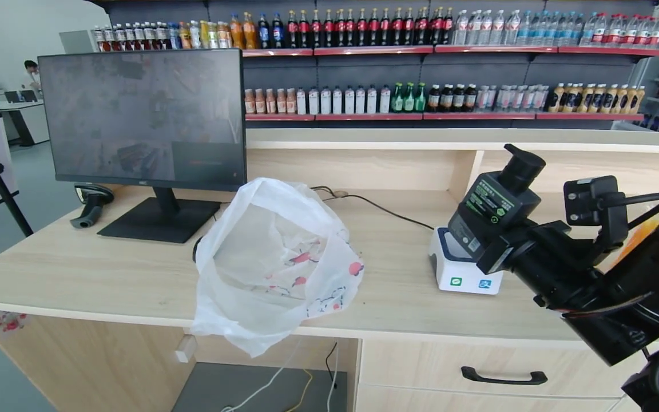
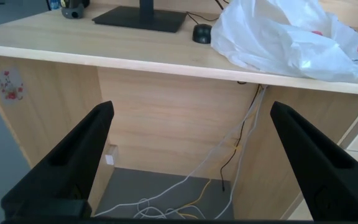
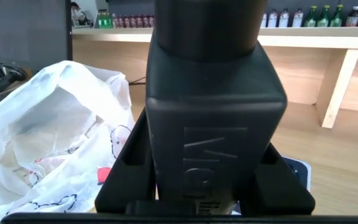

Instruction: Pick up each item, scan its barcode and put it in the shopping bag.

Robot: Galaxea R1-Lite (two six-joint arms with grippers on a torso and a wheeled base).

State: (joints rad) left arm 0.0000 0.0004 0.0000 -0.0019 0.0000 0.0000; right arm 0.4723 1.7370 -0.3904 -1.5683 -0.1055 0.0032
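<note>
While the right hand (image 1: 504, 249) clamps a black bottle (image 1: 492, 203) close above the scanner (image 1: 464, 277), bagging looks yet to come, the shopping bag (image 1: 275, 252) slumped off to its left and the left hand (image 2: 191, 112) wide open.

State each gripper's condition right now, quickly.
Left gripper: open, empty.
Right gripper: shut on the bottle.

Bright, even light falls from overhead onto my tabletop (image 1: 78, 269), and shadows stay soft. The dark monitor (image 1: 141, 114) screen carries dull reflections. The white shopping bag (image 1: 275, 257) glints along its folds. The recess under the tabletop is dimmer. The black bottle (image 3: 213, 124) soaks up light, its front barely lit. Straight lines bow toward the head view's edges.
</note>
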